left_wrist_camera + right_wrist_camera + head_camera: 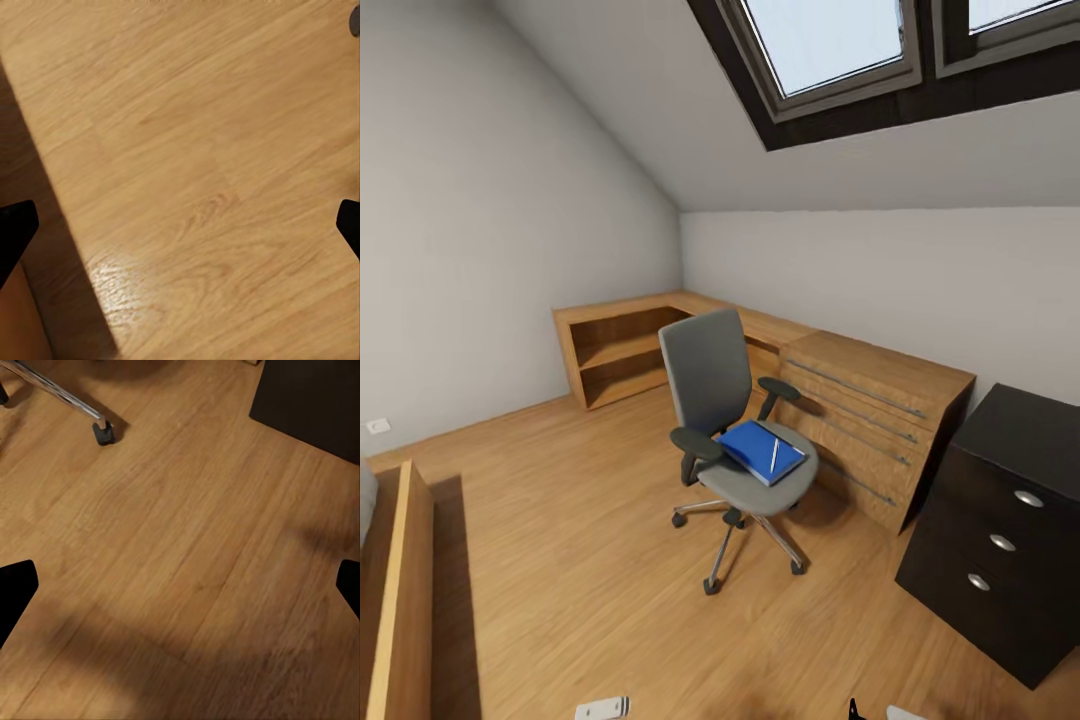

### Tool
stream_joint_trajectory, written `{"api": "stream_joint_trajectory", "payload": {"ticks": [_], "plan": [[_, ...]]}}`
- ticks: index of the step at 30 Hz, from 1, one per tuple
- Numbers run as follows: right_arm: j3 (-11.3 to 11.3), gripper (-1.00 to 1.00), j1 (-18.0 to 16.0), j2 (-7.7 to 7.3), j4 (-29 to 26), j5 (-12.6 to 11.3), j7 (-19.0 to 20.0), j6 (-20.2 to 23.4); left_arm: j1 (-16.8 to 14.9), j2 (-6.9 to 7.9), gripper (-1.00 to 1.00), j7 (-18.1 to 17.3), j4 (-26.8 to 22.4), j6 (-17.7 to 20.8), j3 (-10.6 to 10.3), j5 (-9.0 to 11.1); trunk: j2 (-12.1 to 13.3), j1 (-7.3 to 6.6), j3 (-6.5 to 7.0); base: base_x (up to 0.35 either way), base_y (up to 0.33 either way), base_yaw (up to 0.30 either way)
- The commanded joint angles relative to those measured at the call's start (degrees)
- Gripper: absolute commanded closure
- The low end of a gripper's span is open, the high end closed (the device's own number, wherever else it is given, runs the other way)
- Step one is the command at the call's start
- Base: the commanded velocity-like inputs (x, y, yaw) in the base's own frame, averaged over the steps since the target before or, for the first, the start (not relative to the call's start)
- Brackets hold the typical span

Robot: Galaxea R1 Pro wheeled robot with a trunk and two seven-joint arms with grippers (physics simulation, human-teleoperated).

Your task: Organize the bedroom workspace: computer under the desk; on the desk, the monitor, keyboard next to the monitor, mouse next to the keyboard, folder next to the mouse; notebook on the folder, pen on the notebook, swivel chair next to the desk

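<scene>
Standing in the middle of the wooden floor (pixel 560 560), the swivel chair (pixel 735 440) is facing partly toward the camera, its grey back upright and its chrome wheeled base resting on the boards. The blue folder (pixel 760 452) is lying flat on the seat, and the pen (pixel 774 455), a thin pale stick, is lying on top of the folder. Behind the chair a light wooden corner shelf unit (pixel 620 350) is running along the two walls, joining a wooden drawer chest (pixel 870 420) with long metal handles. The chair is sitting just in front of that chest, apart from it. To the right, the black three-drawer unit (pixel 1000 540) with round silver knobs is standing beside the chest. A skylight (pixel 840 50) is showing in the sloped ceiling above. At the left edge, part of a wooden frame (pixel 400 600) is showing.

The left gripper (pixel 180 225) is pointing down at bare floor, its black fingertips (pixel 15 232) sitting at opposite edges of the left wrist view, spread wide with nothing between them. The right gripper (pixel 180 585) is likewise spread wide over the floor, holding nothing; in the right wrist view one chrome leg and caster (pixel 103 432) of the chair are lying ahead of it, and the dark base of the drawer unit is showing at the far corner.
</scene>
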Motion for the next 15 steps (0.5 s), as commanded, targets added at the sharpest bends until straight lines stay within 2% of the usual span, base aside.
{"api": "stream_joint_trajectory", "payload": {"ticks": [1,15], "plan": [[-0.1,-1.00,-0.1,0.01,0.1,-0.1,0.0,-0.3,0.0,0.04,-1.00,0.4,0.0,-0.2,-0.5,0.5,0.4,-0.23,0.13,0.000,0.000,0.000],[-0.1,-1.00,-0.1,0.01,0.1,-0.1,0.0,-0.3,0.0,0.04,-1.00,0.4,0.0,-0.3,-0.5,0.4,6.0,-3.31,2.64,0.000,0.000,0.000]]}}
